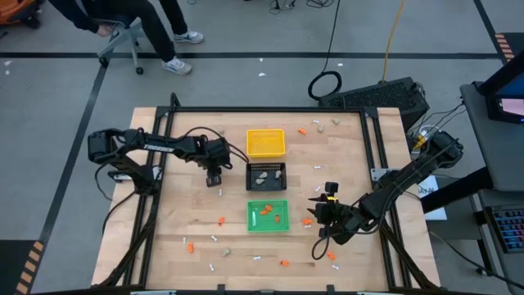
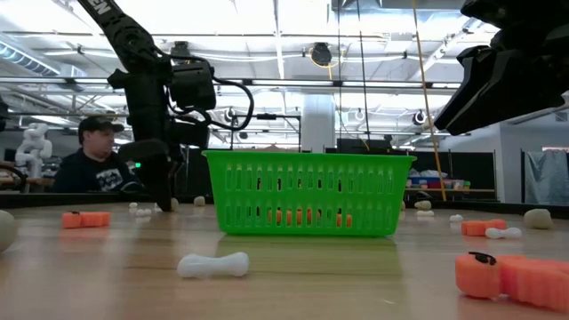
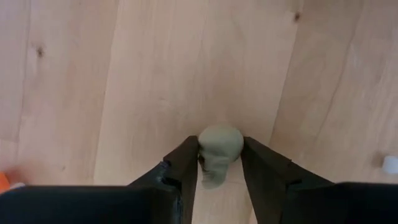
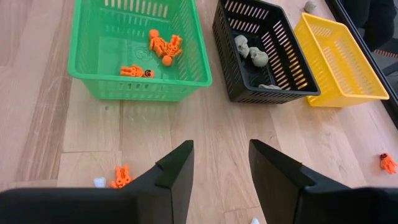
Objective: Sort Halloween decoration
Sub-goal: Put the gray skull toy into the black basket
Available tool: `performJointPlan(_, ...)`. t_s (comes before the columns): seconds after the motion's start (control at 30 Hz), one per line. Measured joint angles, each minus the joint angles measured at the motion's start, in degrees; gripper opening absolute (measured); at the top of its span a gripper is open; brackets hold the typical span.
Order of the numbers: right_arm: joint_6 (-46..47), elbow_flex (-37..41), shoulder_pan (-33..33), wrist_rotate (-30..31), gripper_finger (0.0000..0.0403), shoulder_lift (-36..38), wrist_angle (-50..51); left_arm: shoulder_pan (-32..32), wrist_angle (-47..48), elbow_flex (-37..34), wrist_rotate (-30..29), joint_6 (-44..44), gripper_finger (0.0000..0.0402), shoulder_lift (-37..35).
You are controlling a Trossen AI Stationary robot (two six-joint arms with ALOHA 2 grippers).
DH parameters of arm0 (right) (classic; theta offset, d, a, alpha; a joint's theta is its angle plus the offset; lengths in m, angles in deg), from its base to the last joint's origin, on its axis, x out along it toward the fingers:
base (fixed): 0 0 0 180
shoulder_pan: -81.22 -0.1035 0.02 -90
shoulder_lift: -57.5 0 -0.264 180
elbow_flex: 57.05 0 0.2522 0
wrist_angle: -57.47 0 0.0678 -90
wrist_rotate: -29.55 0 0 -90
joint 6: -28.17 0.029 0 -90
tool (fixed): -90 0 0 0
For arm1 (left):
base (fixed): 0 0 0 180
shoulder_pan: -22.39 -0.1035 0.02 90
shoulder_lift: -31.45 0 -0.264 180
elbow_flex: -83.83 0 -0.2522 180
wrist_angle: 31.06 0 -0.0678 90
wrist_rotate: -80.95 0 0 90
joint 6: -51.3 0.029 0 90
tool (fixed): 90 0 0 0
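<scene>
Leftmost, the left gripper [image 1: 214, 180] is down at the table beside the black tray [image 1: 266, 175], jaws bracketing a beige-grey skull [image 3: 219, 151] on the wood; both fingers [image 3: 185, 163] touch it, a pinch forming, likely bound for that tray, which already holds skulls [image 4: 250, 51]. Green tray [image 4: 135, 51] carries orange skeletons [image 4: 163, 45]; yellow tray [image 1: 265, 142] looks bare. Right gripper [image 4: 221, 165] hovers spread and empty near the green tray, loose orange skeleton [image 4: 121, 176] just beside it.

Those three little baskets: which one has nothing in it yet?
The yellow basket. The green basket holds orange figures, and the black basket between them holds grey skulls.
</scene>
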Motion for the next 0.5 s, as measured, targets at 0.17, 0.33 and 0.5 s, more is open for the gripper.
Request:
performJointPlan(0.17, 0.00, 0.00, 0.00, 0.00, 0.0139, 0.00, 0.00, 0.00, 0.07, 0.00, 0.11, -0.89, 0.0075, 0.00)
performJointPlan(0.33, 0.00, 0.00, 0.00, 0.00, 0.0139, 0.00, 0.00, 0.00, 0.05, 0.00, 0.39, -0.93, 0.0063, 0.00)
performJointPlan(0.5, 0.00, 0.00, 0.01, 0.00, 0.0139, 0.00, -0.02, 0.00, 0.01, 0.00, 0.44, -0.91, 0.0061, 0.04)
